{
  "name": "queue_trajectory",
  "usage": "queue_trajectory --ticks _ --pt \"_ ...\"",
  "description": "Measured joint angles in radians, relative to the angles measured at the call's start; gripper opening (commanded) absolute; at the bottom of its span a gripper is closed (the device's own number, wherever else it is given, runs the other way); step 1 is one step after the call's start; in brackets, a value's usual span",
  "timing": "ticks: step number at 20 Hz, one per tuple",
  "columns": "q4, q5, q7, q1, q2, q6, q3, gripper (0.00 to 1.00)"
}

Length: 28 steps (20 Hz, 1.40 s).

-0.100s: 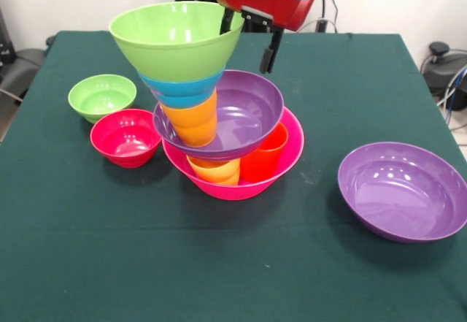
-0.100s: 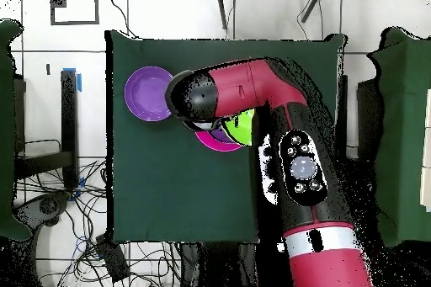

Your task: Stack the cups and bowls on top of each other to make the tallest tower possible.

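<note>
Tower (image 1: 219, 117): centre of worktop (image 1: 87, 249), pink bowl (image 1: 288, 163) lowest, green bowl (image 1: 177, 39) on top, leaning left.
Claw (image 1: 252, 41): just right of top bowl; grip cannot be told.
Next: fetch purple bowl (image 1: 403, 189), near right.

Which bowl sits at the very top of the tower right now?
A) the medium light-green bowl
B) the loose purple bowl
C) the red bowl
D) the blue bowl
A: the medium light-green bowl crowns the tower, resting directly on the blue bowl.
</note>
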Motion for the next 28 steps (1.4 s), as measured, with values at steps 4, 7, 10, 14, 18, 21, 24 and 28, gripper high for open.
queue_trajectory --ticks 4,7,10,14,18,21,24,28 --pt "0.000 0.000 0.000 -0.005 0.000 0.000 0.001 1.00" --pt "0.000 0.001 0.000 -0.008 0.000 0.000 0.001 1.00" --pt "0.000 0.000 0.000 -0.010 0.000 0.000 0.001 1.00" --pt "0.000 0.000 0.000 -0.010 -0.002 0.000 0.001 1.00" --pt "0.000 0.001 0.000 -0.010 -0.006 0.000 0.001 1.00" --pt "0.000 0.001 0.000 -0.010 -0.009 0.000 0.001 1.00" --pt "0.000 0.001 0.000 -0.010 -0.014 0.000 0.001 1.00" --pt "0.000 0.001 0.000 -0.010 -0.029 0.000 0.001 1.00"
